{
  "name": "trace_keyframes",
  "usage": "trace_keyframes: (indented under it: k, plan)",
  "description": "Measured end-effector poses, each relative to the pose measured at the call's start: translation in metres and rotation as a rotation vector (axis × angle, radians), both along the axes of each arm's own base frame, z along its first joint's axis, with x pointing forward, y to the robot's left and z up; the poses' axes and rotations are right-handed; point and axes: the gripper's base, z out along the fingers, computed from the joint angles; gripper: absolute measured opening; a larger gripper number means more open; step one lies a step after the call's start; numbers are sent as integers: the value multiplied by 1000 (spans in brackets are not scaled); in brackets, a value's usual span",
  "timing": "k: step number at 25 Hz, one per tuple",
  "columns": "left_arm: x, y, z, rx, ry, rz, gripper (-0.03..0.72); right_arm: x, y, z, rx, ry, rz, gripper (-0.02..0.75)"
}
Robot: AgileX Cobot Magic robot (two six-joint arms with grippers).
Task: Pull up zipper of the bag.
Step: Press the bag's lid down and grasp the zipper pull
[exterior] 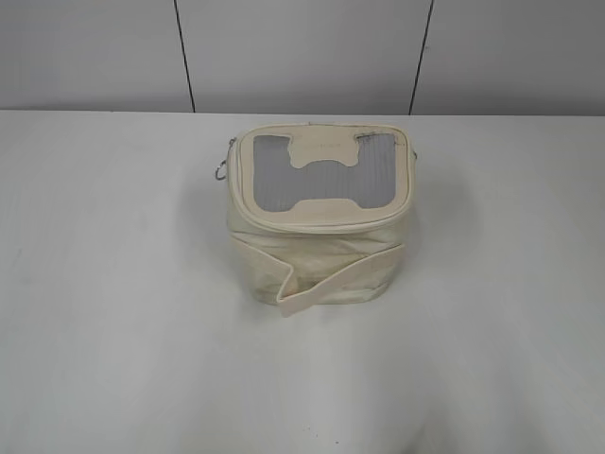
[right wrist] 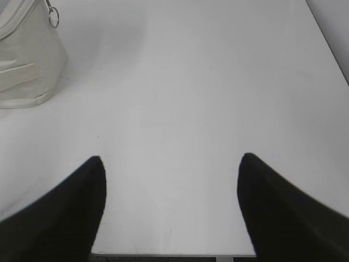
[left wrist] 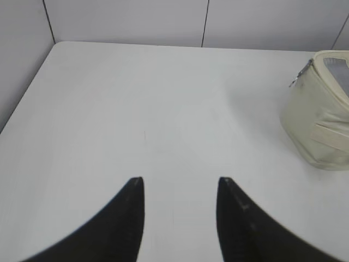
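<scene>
The cream-beige bag [exterior: 317,255] stands in the middle of the white table. Its top is a cream panel with a grey ribbed H-shaped window [exterior: 321,170]. The zipper [exterior: 326,226] runs round the rim of the top panel, and a silver ring pull [exterior: 220,172] hangs at its left rear corner. A cream strap [exterior: 340,274] crosses the front. Neither gripper shows in the exterior view. My left gripper [left wrist: 181,183] is open and empty over bare table, with the bag [left wrist: 319,120] far to its right. My right gripper [right wrist: 172,158] is open and empty, with the bag [right wrist: 24,60] and a ring pull [right wrist: 53,19] at its upper left.
A grey panelled wall [exterior: 302,52] rises behind the table's far edge. A side wall [left wrist: 22,49] borders the table on the left. The table's near edge [right wrist: 163,254] lies just under my right gripper.
</scene>
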Motion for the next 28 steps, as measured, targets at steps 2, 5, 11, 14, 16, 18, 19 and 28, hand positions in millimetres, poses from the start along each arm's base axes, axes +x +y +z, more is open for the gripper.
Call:
trace_keyframes:
  k: [2, 5, 11, 14, 16, 18, 19, 28]
  plan:
    - [0, 0, 0, 0, 0, 0, 337, 0, 0, 0, 0, 0, 0, 586]
    - [0, 0, 0, 0, 0, 0, 337, 0, 0, 0, 0, 0, 0, 586]
    - [0, 0, 0, 0, 0, 0, 337, 0, 0, 0, 0, 0, 0, 586]
    - [0, 0, 0, 0, 0, 0, 337, 0, 0, 0, 0, 0, 0, 586]
    - [0, 0, 0, 0, 0, 0, 337, 0, 0, 0, 0, 0, 0, 586]
    - [0, 0, 0, 0, 0, 0, 336, 0, 0, 0, 0, 0, 0, 586]
    - [0, 0, 0, 0, 0, 0, 337, 0, 0, 0, 0, 0, 0, 586]
    - [0, 0, 0, 0, 0, 0, 337, 0, 1, 0, 12, 0, 8, 586]
